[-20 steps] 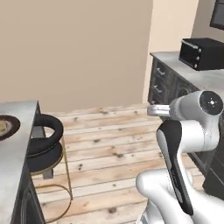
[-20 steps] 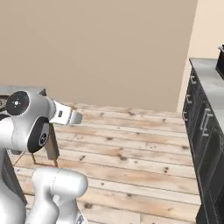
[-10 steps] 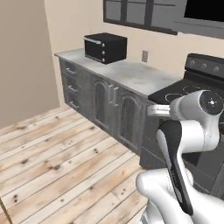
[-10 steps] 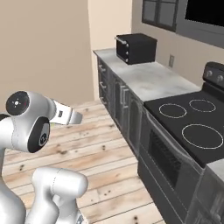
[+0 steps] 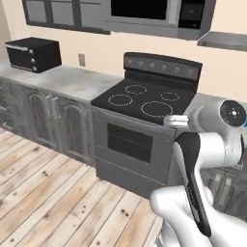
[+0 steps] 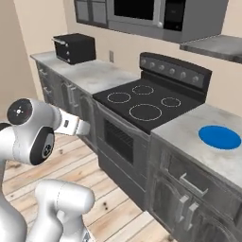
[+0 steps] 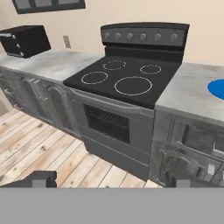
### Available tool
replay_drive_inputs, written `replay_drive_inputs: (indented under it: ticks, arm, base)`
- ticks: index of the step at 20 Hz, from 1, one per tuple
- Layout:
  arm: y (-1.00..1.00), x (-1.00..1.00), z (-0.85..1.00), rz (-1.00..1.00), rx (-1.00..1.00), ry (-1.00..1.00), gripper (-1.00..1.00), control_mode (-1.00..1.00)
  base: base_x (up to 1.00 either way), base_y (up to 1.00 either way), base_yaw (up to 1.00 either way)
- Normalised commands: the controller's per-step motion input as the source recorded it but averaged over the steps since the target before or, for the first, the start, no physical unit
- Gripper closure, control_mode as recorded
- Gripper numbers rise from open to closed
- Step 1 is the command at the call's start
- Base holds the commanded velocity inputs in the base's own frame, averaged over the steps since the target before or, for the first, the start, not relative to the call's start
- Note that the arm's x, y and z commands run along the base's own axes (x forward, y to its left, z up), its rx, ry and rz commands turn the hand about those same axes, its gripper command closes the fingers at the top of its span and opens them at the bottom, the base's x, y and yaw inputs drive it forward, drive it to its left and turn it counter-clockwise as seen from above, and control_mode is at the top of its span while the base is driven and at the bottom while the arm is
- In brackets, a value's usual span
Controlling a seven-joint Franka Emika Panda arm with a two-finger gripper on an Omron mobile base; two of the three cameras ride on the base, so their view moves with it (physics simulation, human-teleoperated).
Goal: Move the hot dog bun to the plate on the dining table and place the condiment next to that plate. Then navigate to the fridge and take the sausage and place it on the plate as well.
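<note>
The sausage, by my reading, is the item this stretch is about, but where it and the fridge stand relative to the stove cannot be told from here, and the same goes for the bun, the condiment and the dining table. The gripper has its two tips spread wide with nothing between them, pointing at the stove's oven door from a little way back over the wooden floor. Empty jaws facing an appliance the task never mentions suggest the robot is between stations, probably heading for the fridge, though whether the bun and condiment are already delivered is not settled by these views. The main risk is a mistaken target. A flat blue disc lies on the counter just right of the stove, and it could be taken for the brown-rimmed plate the task means. The oven handle and the cabinet pulls below that disc could likewise be read as a fridge handle. The second risk is contact. The forearm juts forward towards the stove front, so a turn of the base made close in could swing the hand or the spread fingers into the oven door, the counter edge or a pull. The toaster oven, well left of the stove on the same counter, looks safely out of reach.
</note>
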Motion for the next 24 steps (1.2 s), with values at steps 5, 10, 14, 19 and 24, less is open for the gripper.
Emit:
replay_drive_inputs:
  ticks: [5,10,14,19,24]
  arm:
    - [0.0,0.0,0.0,0.0,0.0,0.0,-1.0,1.0]
    - [0.0,0.0,0.0,0.0,0.0,0.0,-1.0,1.0]
    - [0.0,0.0,0.0,0.0,0.0,0.0,-1.0,1.0]
    - [0.0,0.0,0.0,0.0,0.0,0.0,-1.0,1.0]
    - [0.0,0.0,0.0,0.0,0.0,0.0,-1.0,1.0]
  base:
    - [-0.15,-0.8,-0.4]
    - [0.23,-0.58,-0.43]
    - [0.56,0.07,-0.45]
    - [0.56,0.35,-0.41]
    - [0.48,0.46,-0.26]
